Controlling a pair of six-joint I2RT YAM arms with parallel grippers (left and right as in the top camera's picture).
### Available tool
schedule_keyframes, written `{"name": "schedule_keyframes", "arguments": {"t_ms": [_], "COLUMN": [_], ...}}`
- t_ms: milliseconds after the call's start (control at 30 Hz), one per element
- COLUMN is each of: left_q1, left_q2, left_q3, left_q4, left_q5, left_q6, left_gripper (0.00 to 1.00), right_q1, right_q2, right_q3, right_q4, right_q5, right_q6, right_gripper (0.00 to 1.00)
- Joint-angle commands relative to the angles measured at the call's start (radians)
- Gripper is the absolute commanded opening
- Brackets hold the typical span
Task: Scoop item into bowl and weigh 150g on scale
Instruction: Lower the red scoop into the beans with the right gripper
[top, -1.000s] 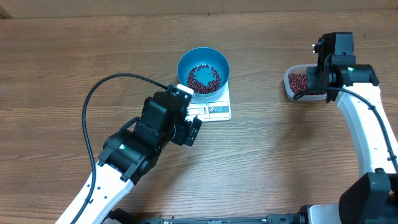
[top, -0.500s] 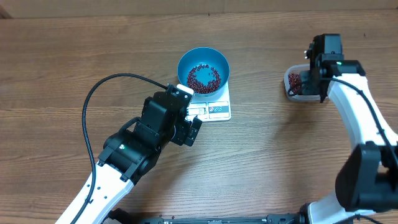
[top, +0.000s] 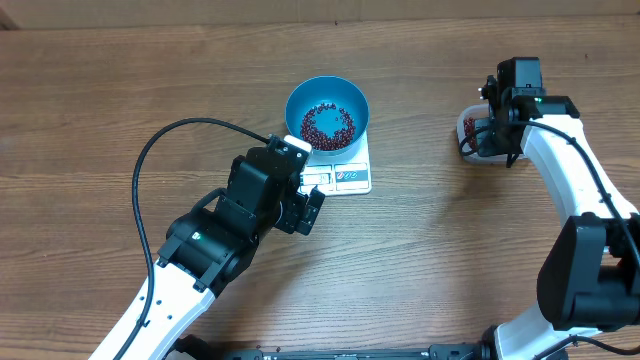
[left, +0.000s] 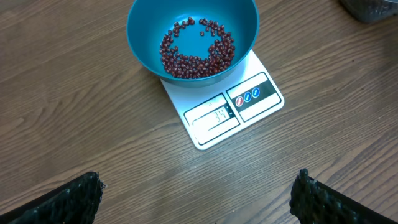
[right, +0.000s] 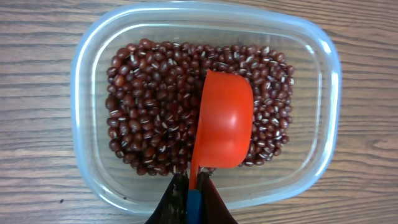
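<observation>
left claw (left: 196, 193) hung released near scale (left: 249, 102) | bowl (left: 143, 37) of beans (left: 196, 53) sat on scale | right claw (right: 193, 186) clenched scoop (right: 224, 127) in tub (right: 84, 81), well apart from scale

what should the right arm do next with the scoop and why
Probably dip the scoop into the beans in the tub to load it: the right gripper holds it over them, seemingly empty, and the bowl on the scale has only a thin layer.
</observation>
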Motion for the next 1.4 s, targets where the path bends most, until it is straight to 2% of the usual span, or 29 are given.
{"name": "schedule_keyframes", "arguments": {"t_ms": [0, 500, 1067, 1367], "left_q1": [0.003, 0.003, 0.003, 0.003], "left_q2": [0.005, 0.005, 0.005, 0.005], "left_q3": [-0.001, -0.001, -0.001, -0.001], "left_q4": [0.003, 0.003, 0.003, 0.003], "left_q5": [-0.010, -0.010, -0.010, -0.010], "left_q6": [-0.003, -0.003, -0.003, -0.003], "left_gripper": [1.00, 1.00, 1.00, 1.00], "right_q1": [-0.002, -0.104, -0.112, -0.173], "right_q2": [0.005, 0.008, 0.047, 0.063], "right_q3": [-0.007, -0.007, -0.007, -0.007], "right_q4": [-0.002, 0.007, 0.014, 0.018], "right_q5": [-0.047, -0.375, -0.441, -0.531], "right_q6": [-0.014, -0.051, -0.050, -0.050], "right_gripper": [0.04, 0.04, 0.04, 0.04]}}
